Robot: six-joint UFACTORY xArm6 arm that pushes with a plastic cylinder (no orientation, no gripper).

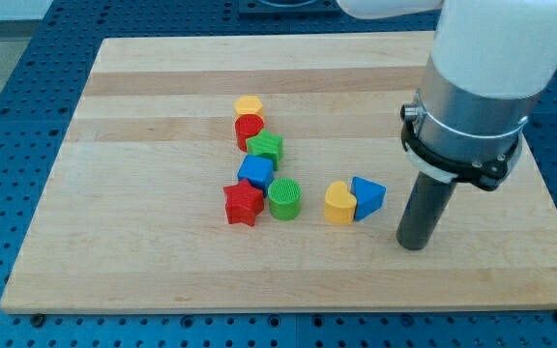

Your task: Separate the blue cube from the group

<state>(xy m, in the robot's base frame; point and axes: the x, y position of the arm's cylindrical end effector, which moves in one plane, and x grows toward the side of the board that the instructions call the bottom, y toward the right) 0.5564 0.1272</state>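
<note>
The blue cube (255, 171) sits in the middle of a cluster on the wooden board (143, 116). Above it lie a green star (266, 148), a red cylinder (249, 129) and a yellow hexagon (249, 105). Below it lie a red star (243, 203) and a green cylinder (284, 198), both touching or nearly touching it. My tip (413, 243) rests on the board far to the view's right of the cluster, about 160 px from the blue cube.
A yellow heart (338, 203) and a blue triangle (367, 196) touch each other between the cluster and my tip. The arm's large white and grey body (472, 106) hangs over the board's right side. A blue perforated table surrounds the board.
</note>
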